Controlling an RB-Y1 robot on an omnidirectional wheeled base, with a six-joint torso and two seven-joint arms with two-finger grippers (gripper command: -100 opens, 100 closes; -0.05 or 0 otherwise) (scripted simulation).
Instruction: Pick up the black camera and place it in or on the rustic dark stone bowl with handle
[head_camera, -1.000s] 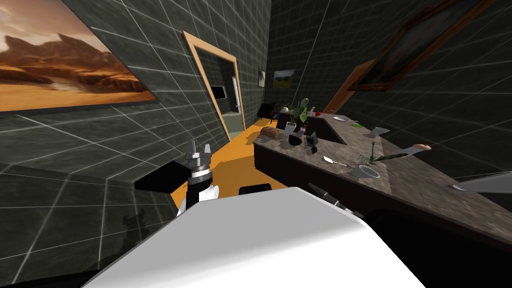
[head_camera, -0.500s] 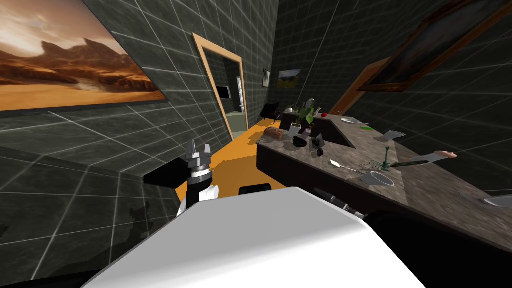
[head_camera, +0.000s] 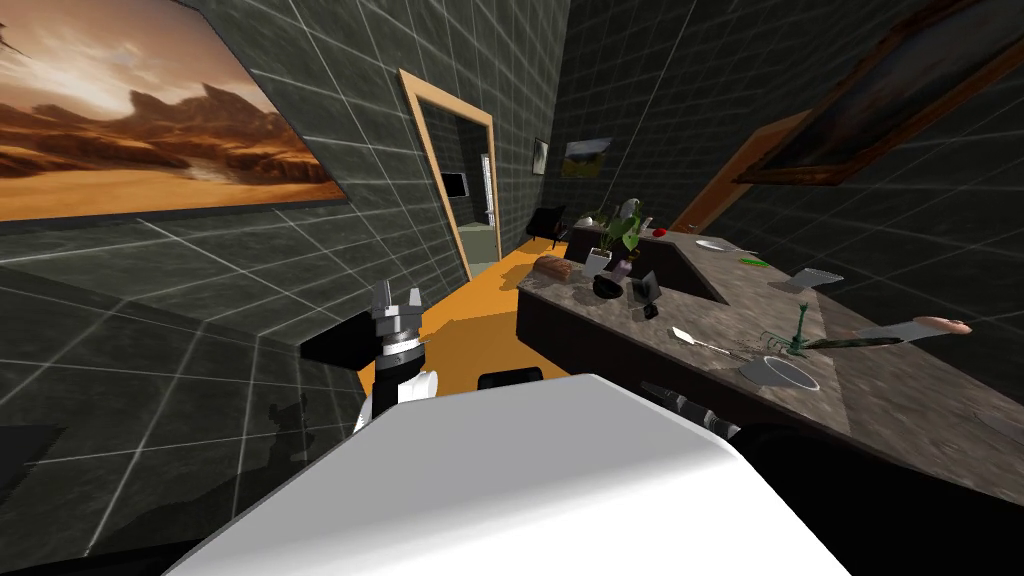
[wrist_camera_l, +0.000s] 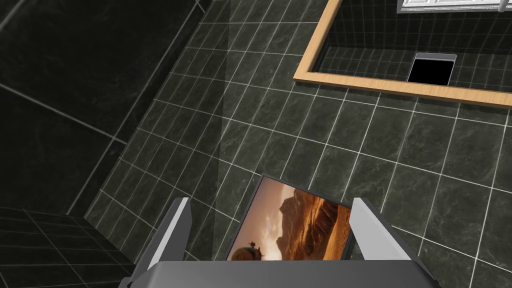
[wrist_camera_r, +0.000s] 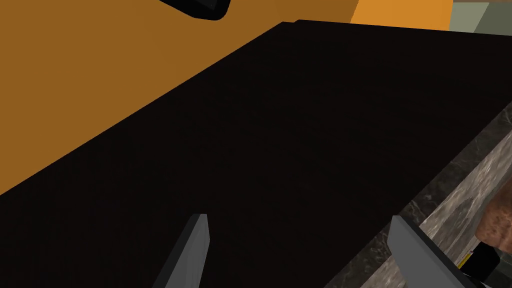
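Mottled stone countertop, glossy dark wall tiles.

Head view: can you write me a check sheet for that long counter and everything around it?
Surface: stone-look counter with a dark front, on my right.
Job's things: dark bowl near the far end; small black thing close by, not touching it, likely the camera but too small to be sure.
Clutter: bread loaf, potted plant, spoon, grey pan, long knife.
Grippers: left gripper fingers open, empty, held up near the wall; right gripper fingers open, empty, low by the counter's dark front.
Cables: nothing seen.
Surroundings: dark tiled walls, desert picture, wood-framed doorway, orange floor.
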